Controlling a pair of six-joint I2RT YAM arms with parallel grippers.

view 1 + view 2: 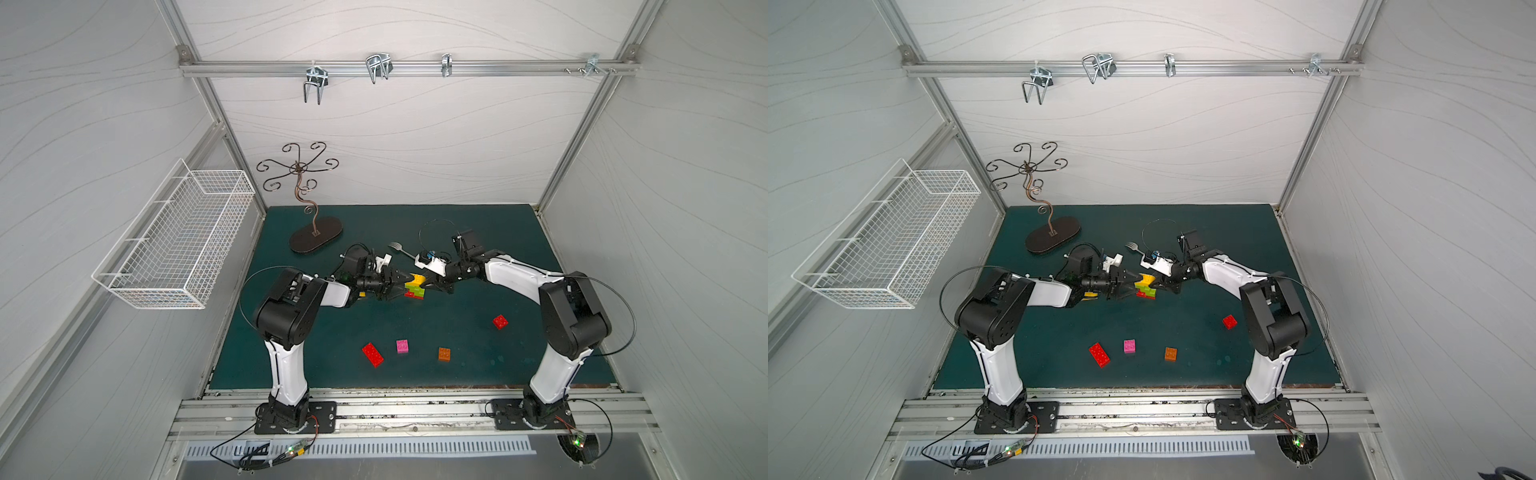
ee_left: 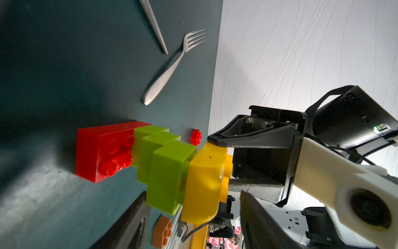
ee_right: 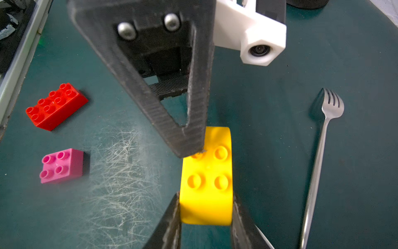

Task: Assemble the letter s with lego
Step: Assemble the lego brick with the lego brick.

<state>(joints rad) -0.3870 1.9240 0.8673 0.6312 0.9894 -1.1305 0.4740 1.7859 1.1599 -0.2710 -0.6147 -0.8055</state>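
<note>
Mid-mat stands a lego stack (image 1: 415, 286): a red brick (image 2: 103, 151) at the base, lime green bricks (image 2: 165, 172) on it, and a round-topped yellow brick (image 3: 207, 176) on top. My right gripper (image 3: 205, 195) is shut on the yellow brick, one finger on each side. My left gripper (image 2: 193, 194) straddles the stack with its jaws apart. One of its fingers (image 3: 172, 120) touches the yellow brick's studded top. Loose on the near mat lie a long red brick (image 1: 372, 354), a pink brick (image 1: 402, 345), an orange brick (image 1: 444, 353) and a small red brick (image 1: 500, 321).
A metal fork (image 2: 170, 71) and a second utensil handle (image 2: 154, 25) lie just behind the stack. A dark curly stand (image 1: 316, 237) rises at the back left of the mat. A white wire basket (image 1: 178, 245) hangs on the left wall. Another yellow piece (image 1: 363, 294) lies under my left wrist.
</note>
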